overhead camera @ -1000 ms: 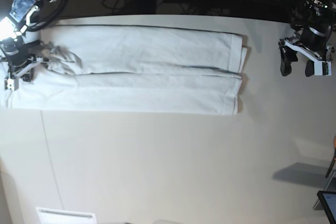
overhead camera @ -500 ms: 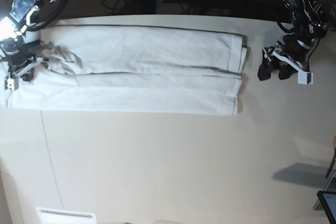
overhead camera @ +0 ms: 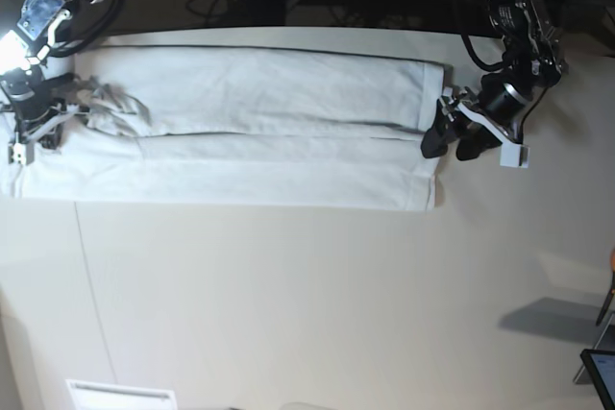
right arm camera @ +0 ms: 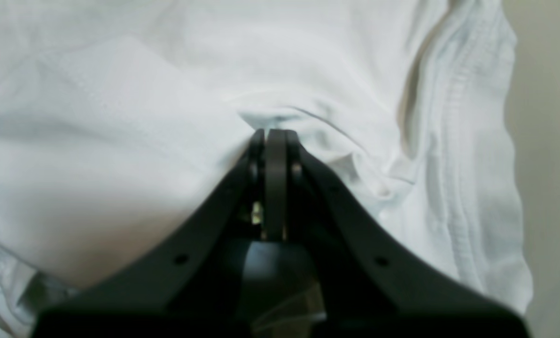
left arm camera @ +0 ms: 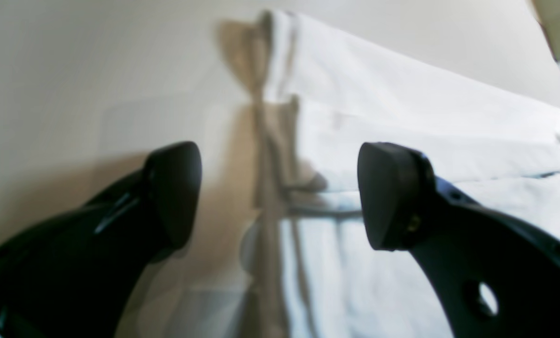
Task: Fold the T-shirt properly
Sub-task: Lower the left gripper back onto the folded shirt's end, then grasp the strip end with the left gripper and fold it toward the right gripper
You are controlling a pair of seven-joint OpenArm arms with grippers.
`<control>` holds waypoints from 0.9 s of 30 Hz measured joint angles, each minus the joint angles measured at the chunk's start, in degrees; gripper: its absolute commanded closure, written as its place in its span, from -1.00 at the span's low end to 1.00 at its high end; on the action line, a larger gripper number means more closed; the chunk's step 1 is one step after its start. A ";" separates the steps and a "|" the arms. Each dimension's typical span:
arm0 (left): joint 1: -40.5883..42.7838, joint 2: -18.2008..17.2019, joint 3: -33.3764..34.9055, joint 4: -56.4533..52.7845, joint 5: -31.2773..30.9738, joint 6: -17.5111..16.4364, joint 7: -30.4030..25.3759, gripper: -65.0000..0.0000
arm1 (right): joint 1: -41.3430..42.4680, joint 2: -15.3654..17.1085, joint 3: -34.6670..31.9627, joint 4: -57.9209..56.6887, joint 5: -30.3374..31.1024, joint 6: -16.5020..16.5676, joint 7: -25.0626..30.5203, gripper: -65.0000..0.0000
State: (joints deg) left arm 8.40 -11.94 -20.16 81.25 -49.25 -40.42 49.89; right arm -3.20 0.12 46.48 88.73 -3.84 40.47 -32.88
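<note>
- At the far left of the base view, my right claw [overhead camera: 43,114] is pinched tight on a bunched fold of the T-shirt [overhead camera: 259,127]; the wrist view shows the jaws pressed together with white cloth puckering at their tips, apparently to anchor that end for the next fold.
- Across the middle, the T-shirt lies on the counter [overhead camera: 288,314] as a long band, its two side panels already turned inward and meeting along a lengthwise seam.
- At the right, my left claw [overhead camera: 450,139] stands with jaws wide apart and nothing in them, right at the shirt's edge where the two panels meet. One finger [left arm camera: 388,197] looks to hang over the cloth, the other over bare counter, which I judge lines up a grab of that end.
</note>
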 measured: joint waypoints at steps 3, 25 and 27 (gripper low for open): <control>-0.61 0.24 2.75 0.00 -0.31 -0.13 0.00 -0.54 | 0.00 0.00 0.00 0.00 0.00 0.00 0.00 0.99; 1.14 1.95 2.69 7.32 6.23 0.07 3.76 1.00 | 0.00 0.00 0.00 0.00 0.02 0.02 0.00 0.99; 2.29 2.23 2.97 12.24 9.66 0.76 3.65 1.00 | 0.00 0.00 0.00 0.00 0.02 0.04 0.00 0.99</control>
State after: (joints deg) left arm 10.70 -9.72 -17.19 93.49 -39.59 -39.66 53.54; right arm -3.20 0.12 46.48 88.73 -3.81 40.51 -32.88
